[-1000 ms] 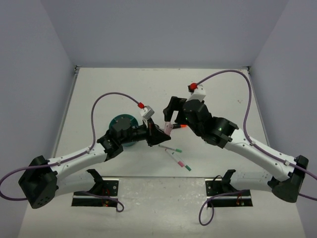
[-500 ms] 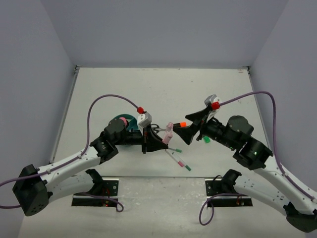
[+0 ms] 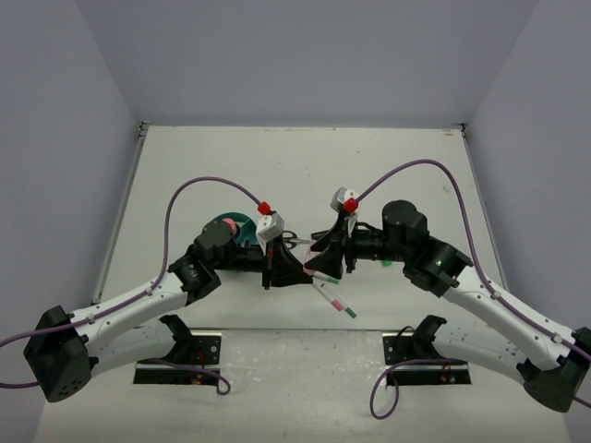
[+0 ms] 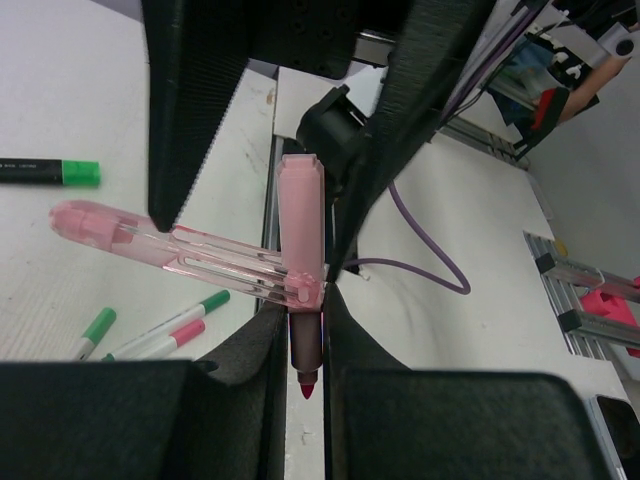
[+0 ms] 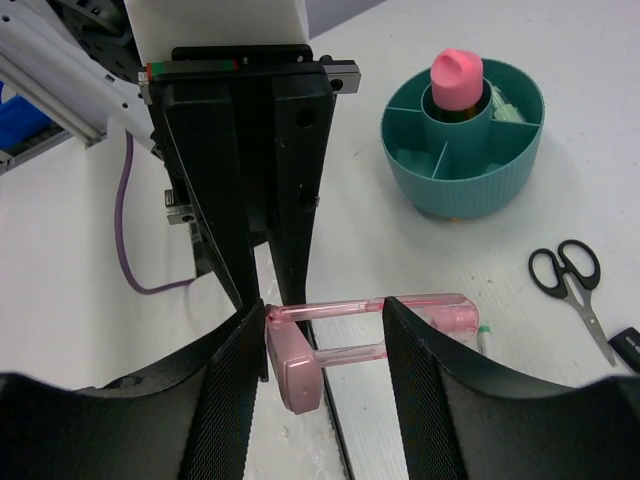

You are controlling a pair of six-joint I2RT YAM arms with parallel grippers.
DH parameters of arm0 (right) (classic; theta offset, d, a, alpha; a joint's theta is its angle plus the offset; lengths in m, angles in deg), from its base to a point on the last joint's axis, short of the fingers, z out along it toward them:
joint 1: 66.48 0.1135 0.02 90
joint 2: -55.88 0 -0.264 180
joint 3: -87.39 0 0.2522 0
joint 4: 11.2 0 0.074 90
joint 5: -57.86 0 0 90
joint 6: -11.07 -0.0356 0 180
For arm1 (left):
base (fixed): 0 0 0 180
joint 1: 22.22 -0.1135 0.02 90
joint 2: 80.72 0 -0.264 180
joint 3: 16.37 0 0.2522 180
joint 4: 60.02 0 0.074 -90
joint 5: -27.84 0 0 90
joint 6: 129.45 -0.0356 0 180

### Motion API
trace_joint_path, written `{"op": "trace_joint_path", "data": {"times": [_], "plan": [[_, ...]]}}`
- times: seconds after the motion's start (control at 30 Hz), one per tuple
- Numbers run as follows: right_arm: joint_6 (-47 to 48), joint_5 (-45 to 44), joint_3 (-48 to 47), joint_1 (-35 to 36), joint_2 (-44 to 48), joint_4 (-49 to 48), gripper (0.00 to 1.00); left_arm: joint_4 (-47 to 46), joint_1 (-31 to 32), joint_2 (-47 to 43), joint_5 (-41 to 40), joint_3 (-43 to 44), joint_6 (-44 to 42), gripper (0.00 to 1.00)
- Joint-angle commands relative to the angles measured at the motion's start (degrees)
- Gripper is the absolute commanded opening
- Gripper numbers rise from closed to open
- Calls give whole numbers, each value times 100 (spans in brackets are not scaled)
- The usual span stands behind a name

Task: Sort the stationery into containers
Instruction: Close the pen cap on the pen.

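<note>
My left gripper (image 4: 303, 320) is shut on a pink pen (image 4: 301, 220), whose red tip points back between its fingers. A clear pink piece (image 4: 180, 245) sticks out sideways from the pen. My right gripper (image 5: 325, 320) faces the left one, open, with its fingers on either side of the pen's pink end. In the top view the two grippers (image 3: 300, 268) (image 3: 320, 263) meet above the table's middle. The teal organizer (image 5: 470, 185) stands beyond, with a pink tube (image 5: 456, 75) in its centre well.
Black scissors (image 5: 570, 275) lie on the table near the organizer. Thin white pens (image 3: 332, 297) with green and pink caps lie below the grippers. A green-capped highlighter (image 4: 50, 172) lies to the side. The organizer (image 3: 242, 231) is partly hidden by the left arm.
The right gripper drew back to the right half a second ago and has now come back left onto the pink pen. The left gripper has kept hold of the pen.
</note>
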Motion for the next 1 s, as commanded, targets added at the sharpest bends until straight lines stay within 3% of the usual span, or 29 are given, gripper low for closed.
{"op": "trace_joint_path", "data": {"times": [0.0,0.1,0.27,0.43,0.67,0.9,0.97], "plan": [[36,-135,-103,4,116,-128,62,-285,28,-51,92,200,-98,0],[-49,-400,21,11,407,-233,66,-290,25,-39,41,195,-93,0],[-20,13,-211,11,323,47,46,-344,22,-30,-85,225,-32,0],[-47,236,-170,3,265,151,43,-336,22,-14,-123,291,-11,0],[-114,505,-97,2,239,103,30,-320,28,-15,-157,356,-2,0],[-71,576,-94,2,257,-65,1,-338,22,66,-61,394,7,0],[-57,495,-67,11,293,-119,0,-316,22,97,-65,394,2,0]]}}
